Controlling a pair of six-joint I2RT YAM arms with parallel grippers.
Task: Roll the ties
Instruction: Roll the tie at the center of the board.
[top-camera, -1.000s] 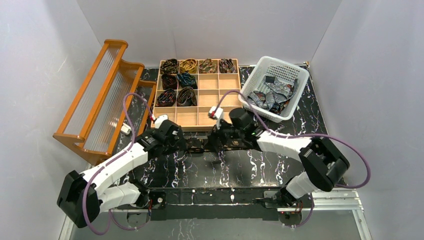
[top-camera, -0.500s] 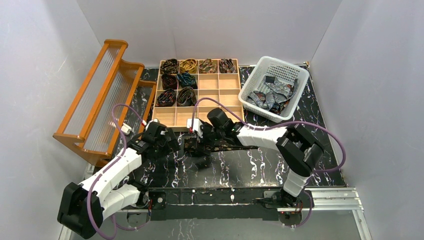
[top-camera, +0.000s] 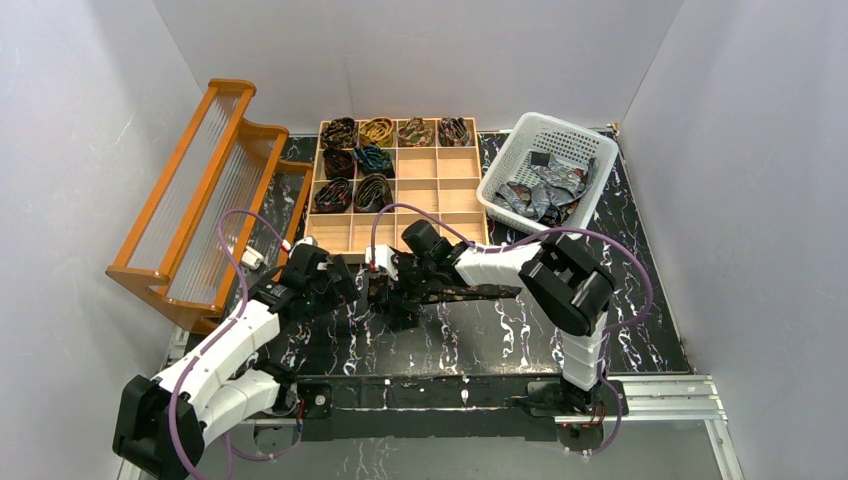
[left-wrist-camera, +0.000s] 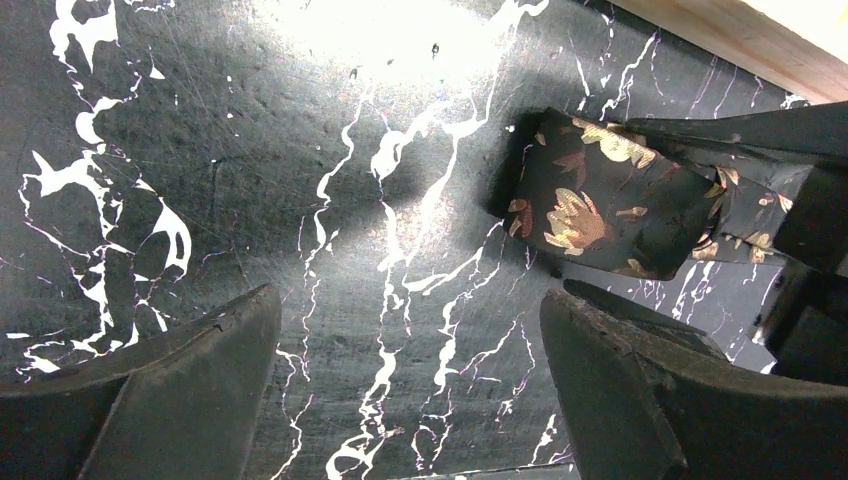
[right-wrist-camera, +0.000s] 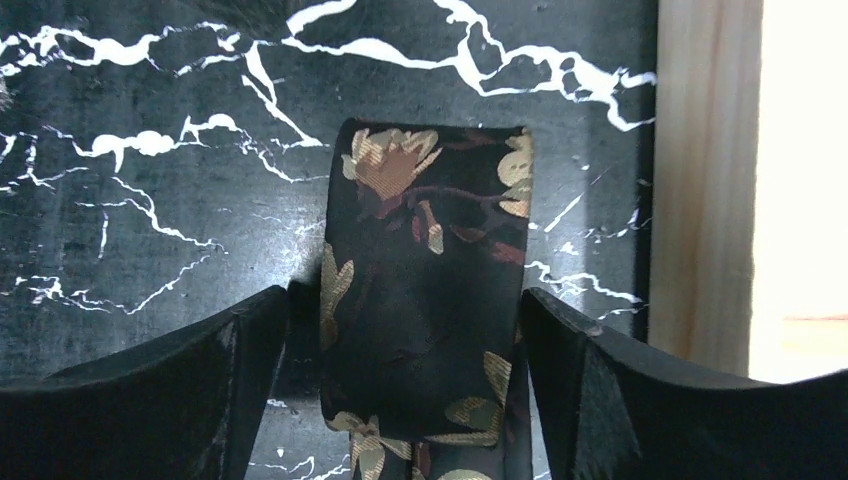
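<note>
A dark tie (top-camera: 465, 292) with gold flowers lies across the black marbled table, its doubled-over end (right-wrist-camera: 425, 270) to the left. My right gripper (right-wrist-camera: 405, 300) is open astride that end, one finger on each side, with a small gap on the left. In the top view it sits low at the tie's left end (top-camera: 388, 292). My left gripper (left-wrist-camera: 410, 300) is open over bare table, just left of the tie end (left-wrist-camera: 600, 210). In the top view the left gripper (top-camera: 335, 292) has nothing in it. Several rolled ties (top-camera: 355, 160) fill compartments of the wooden tray.
The wooden compartment tray (top-camera: 420, 238) lies just behind both grippers; its edge (right-wrist-camera: 700, 180) shows beside the right fingers. A white basket (top-camera: 497, 205) at the back right holds grey ties (top-camera: 545, 190). An orange wooden rack (top-camera: 200, 190) stands on the left.
The right gripper came down and left to the tie's doubled-over end. The left gripper barely moved. Both stayed open.
</note>
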